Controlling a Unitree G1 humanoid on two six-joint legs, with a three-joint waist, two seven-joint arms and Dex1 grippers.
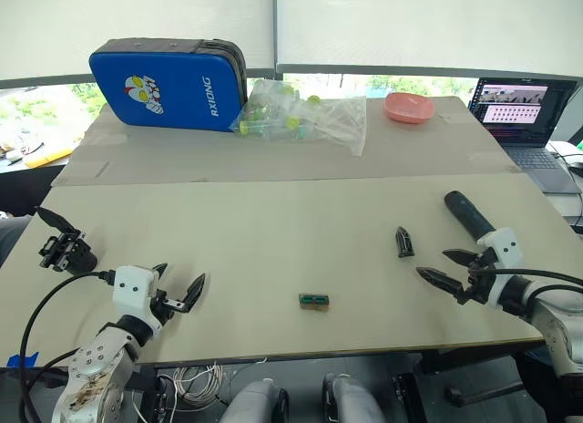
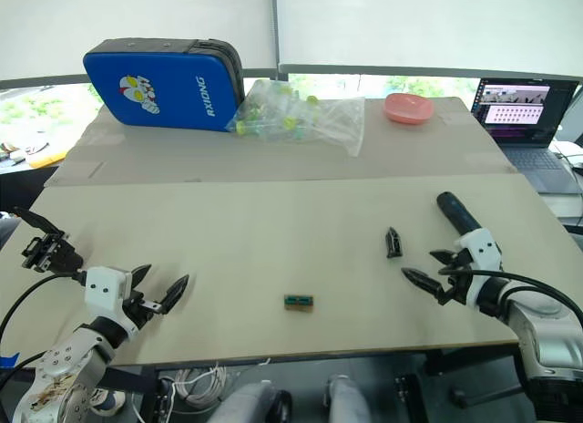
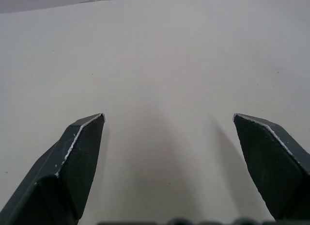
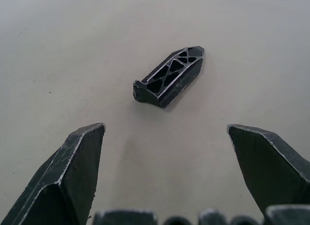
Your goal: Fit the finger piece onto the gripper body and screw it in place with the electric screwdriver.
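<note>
Beige tabletop (image 1: 273,232) carries the finger piece (image 1: 404,242), a black lattice-ribbed wedge, right of frame centre. Right gripper (image 1: 448,266) and left gripper (image 1: 178,285) both stand open, empty.

Electric screwdriver (image 1: 468,214): near end hidden behind right gripper (image 1: 453,267), bit unseen. Laptop (image 1: 526,113) clipped by frame edge. Bag (image 1: 301,115) contents too small to identify.

Beige table (image 1: 273,232) with finger piece (image 1: 404,242), electric screwdriver (image 1: 467,213), gripper body (image 1: 62,245)
</note>
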